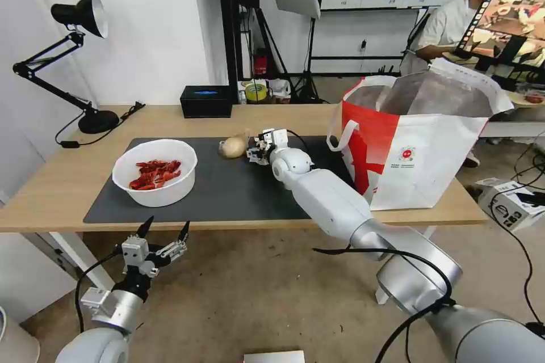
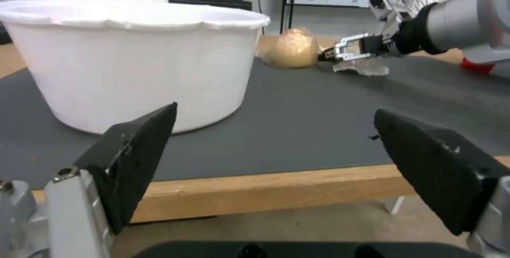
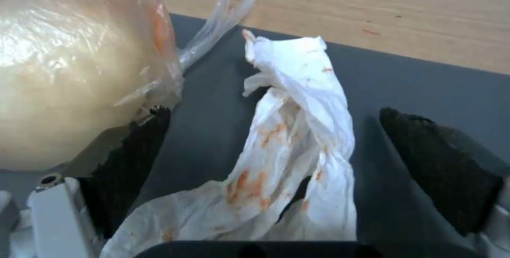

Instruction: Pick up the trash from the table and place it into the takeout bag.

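A stained white tissue wad (image 3: 297,130) lies on the dark mat (image 3: 425,86), between the spread fingers of my open right gripper (image 3: 276,114). The beige lump (image 3: 69,86), wrapped in clear film, touches one finger (image 3: 133,158). In the head view the right gripper (image 1: 256,151) sits low on the mat (image 1: 227,193) just right of the lump (image 1: 233,147). The white bowl (image 1: 154,178) of red shells stands on the mat's left part. The takeout bag (image 1: 420,142) stands open at the table's right end. My left gripper (image 1: 164,236) is held open in front of the table's front edge (image 1: 68,221), facing the bowl (image 2: 133,58).
A black box (image 1: 205,101) and a desk lamp (image 1: 85,57) stand at the back of the table. From the left wrist I see the right gripper (image 2: 332,54) by the lump (image 2: 295,48) and tissue (image 2: 361,67). Cables and a carton (image 1: 511,204) lie on the floor at right.
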